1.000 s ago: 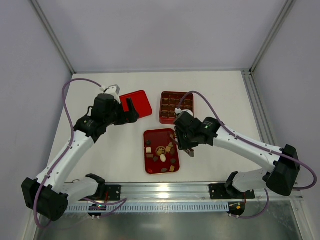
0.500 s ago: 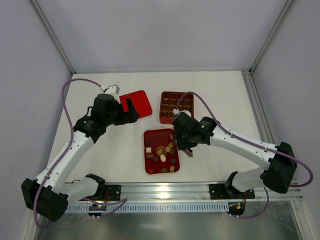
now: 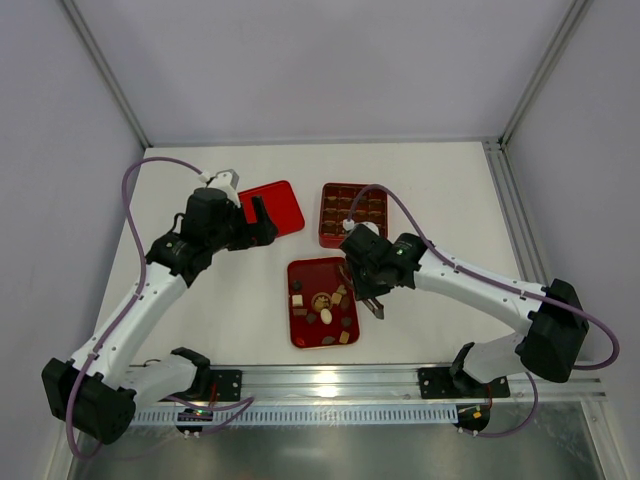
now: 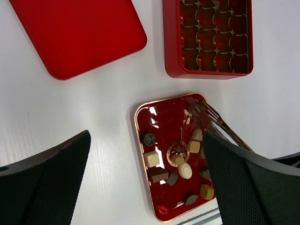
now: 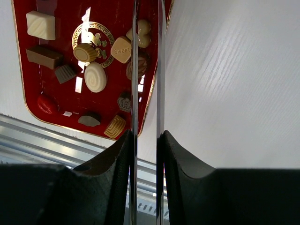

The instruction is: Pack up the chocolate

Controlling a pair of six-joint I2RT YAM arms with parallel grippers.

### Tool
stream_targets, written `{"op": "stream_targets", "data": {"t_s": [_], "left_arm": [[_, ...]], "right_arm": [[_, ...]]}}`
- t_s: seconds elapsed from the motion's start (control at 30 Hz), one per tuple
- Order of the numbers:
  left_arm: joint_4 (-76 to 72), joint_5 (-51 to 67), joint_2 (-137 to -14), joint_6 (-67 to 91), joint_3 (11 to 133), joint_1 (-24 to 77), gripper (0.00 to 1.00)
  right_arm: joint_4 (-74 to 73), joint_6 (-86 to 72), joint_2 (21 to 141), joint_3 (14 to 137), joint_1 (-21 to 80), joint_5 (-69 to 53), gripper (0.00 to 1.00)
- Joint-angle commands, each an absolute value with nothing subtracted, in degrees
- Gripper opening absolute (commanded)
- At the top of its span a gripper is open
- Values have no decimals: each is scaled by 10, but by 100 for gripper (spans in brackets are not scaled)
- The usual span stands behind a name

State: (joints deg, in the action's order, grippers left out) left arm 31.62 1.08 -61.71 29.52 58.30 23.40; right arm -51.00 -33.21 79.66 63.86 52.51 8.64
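1. While the right gripper [image 5: 146,140] pinches the tongs [image 5: 135,70] in its jaws, squeeze softly, so the blades close on one piece only.
2. The chocolate [image 5: 96,77] lies loose in the tray [image 5: 28,79]; choose a piece standing apart.
3. Lift clear before swinging to the box [image 3: 352,213] at the tray's 1 o'clock.
4. The left gripper [image 3: 258,222], jaws spread, holds nothing.

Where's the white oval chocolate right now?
In the right wrist view, the white oval chocolate lies near the middle of the flat red tray. It sits just below the gold-cup chocolate and left of the tongs.
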Motion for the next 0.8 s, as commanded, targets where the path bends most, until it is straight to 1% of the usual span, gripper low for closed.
{"op": "stream_targets", "data": {"t_s": [0.0, 0.77], "left_arm": [[309, 5, -604, 288, 586, 236, 100], [309, 4, -605, 288, 585, 235, 100]], "right_arm": [[-498, -328, 788, 651, 527, 91, 31], [-520, -323, 759, 706, 526, 83, 31]]}}
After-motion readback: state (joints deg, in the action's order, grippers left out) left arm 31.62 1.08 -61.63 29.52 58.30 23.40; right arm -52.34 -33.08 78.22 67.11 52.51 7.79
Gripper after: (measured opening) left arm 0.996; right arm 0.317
